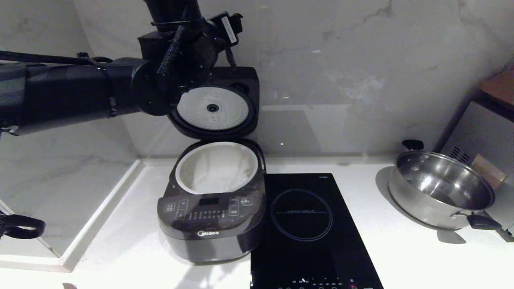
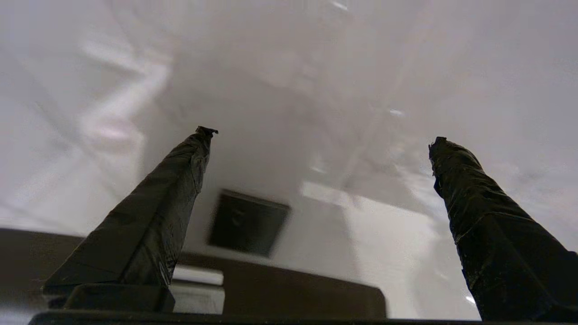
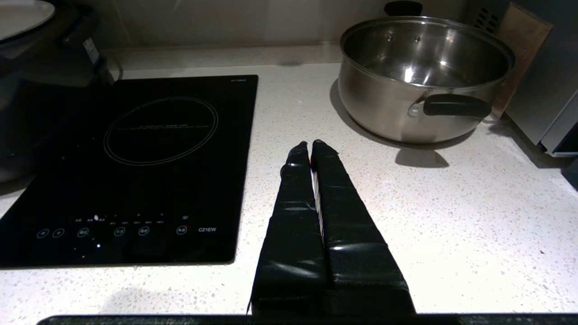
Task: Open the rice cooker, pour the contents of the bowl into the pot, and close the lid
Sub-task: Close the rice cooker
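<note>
Left gripper [image 2: 320, 135] gapes wide, holding nothing, beside raised lid [image 1: 217, 105]; right gripper [image 3: 310, 144] closed, empty.

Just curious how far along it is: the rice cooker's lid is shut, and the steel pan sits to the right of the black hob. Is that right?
Not quite. The head view shows the lid standing open above the rice cooker, with the pot exposed. The steel pan does sit to the right of the black hob.

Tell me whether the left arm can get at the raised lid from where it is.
Probably yes: the left hand is open and empty, the arm sits beside the upright lid, and nothing visible stands between them.
</note>
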Robot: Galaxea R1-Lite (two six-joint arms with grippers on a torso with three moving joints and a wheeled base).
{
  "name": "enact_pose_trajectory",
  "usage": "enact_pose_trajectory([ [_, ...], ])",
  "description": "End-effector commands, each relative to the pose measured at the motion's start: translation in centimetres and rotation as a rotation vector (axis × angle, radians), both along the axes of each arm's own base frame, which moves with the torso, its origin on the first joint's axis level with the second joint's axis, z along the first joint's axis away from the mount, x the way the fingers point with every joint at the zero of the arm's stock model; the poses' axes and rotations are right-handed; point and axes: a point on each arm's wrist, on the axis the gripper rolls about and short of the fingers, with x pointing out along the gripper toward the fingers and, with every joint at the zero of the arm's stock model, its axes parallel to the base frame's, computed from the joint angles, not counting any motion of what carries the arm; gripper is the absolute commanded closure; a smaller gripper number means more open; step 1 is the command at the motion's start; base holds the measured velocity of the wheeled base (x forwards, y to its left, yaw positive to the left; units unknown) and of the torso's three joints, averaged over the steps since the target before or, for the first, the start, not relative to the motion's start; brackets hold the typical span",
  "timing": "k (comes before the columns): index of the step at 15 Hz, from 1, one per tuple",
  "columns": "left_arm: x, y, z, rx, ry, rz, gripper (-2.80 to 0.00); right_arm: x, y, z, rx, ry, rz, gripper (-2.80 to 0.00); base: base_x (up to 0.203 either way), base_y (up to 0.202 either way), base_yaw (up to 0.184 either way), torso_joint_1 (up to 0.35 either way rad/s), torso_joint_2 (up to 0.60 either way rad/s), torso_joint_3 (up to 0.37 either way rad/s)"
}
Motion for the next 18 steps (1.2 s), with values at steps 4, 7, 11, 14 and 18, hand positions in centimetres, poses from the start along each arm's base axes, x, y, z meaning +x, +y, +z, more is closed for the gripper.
enact_pose_trajectory([
  [4,1.3,-1.2,-1.8,0.173,0.032,0.053,-2.8,0.0,0.0,0.0,0.0,0.0,0.0,0.0,0.0,0.0,0.0,0.0,0.0,0.0],
  [7,1.7,-0.9,-2.7,0.312,0.067,0.092,-2.8,0.0,0.0,0.0,0.0,0.0,0.0,0.0,0.0,0.0,0.0,0.0,0.0,0.0],
  [11,1.9,-0.8,-3.4,0.367,0.148,0.153,-2.8,0.0,0.0,0.0,0.0,0.0,0.0,0.0,0.0,0.0,0.0,0.0,0.0,0.0],
  [14,1.8,-0.6,-3.6,0.399,0.183,0.179,-2.8,0.0,0.0,0.0,0.0,0.0,0.0,0.0,0.0,0.0,0.0,0.0,0.0,0.0],
  [18,-0.3,0.5,-2.8,0.437,0.232,0.17,-2.8,0.0,0.0,0.0,0.0,0.0,0.0,0.0,0.0,0.0,0.0,0.0,0.0,0.0],
])
